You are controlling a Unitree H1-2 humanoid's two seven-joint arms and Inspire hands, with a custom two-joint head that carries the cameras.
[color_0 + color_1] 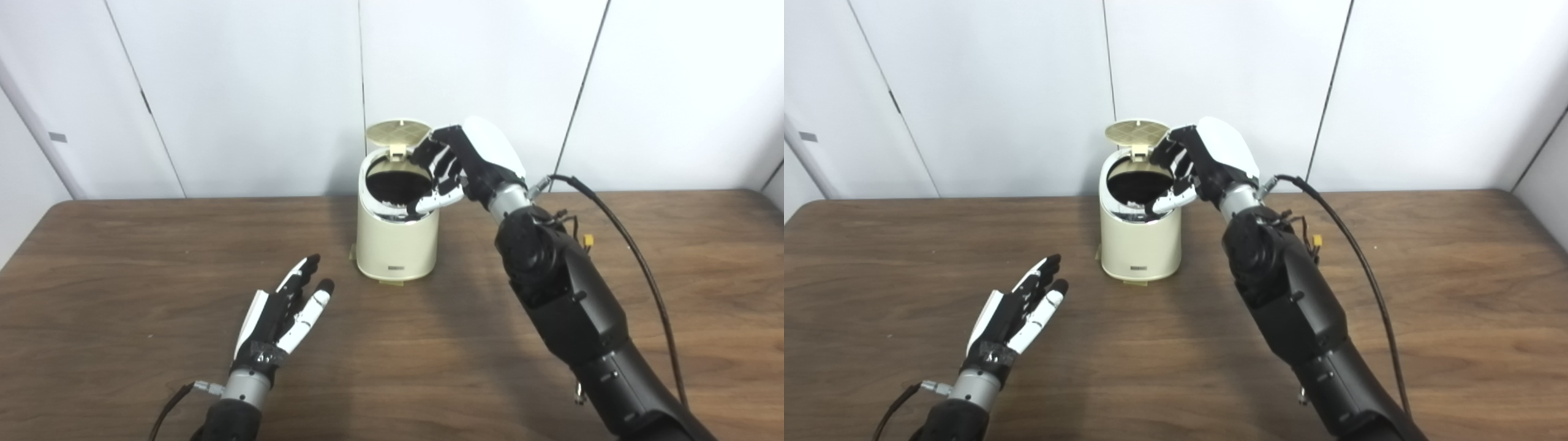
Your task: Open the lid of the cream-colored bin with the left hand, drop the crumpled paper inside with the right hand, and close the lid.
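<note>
The cream-colored bin [397, 245] stands at the middle back of the wooden table, its round lid [398, 130] tipped up and back, its dark inside showing. My right hand [456, 165] hovers over the bin's right rim, fingers curled downward, with nothing visible between them. No crumpled paper shows in either view. My left hand [288, 312] rests low above the table, left and in front of the bin, fingers straight and apart, holding nothing.
The brown table [122, 275] runs wide to both sides of the bin. A black cable [637, 257] loops from my right wrist along the arm. White wall panels stand close behind the table's back edge.
</note>
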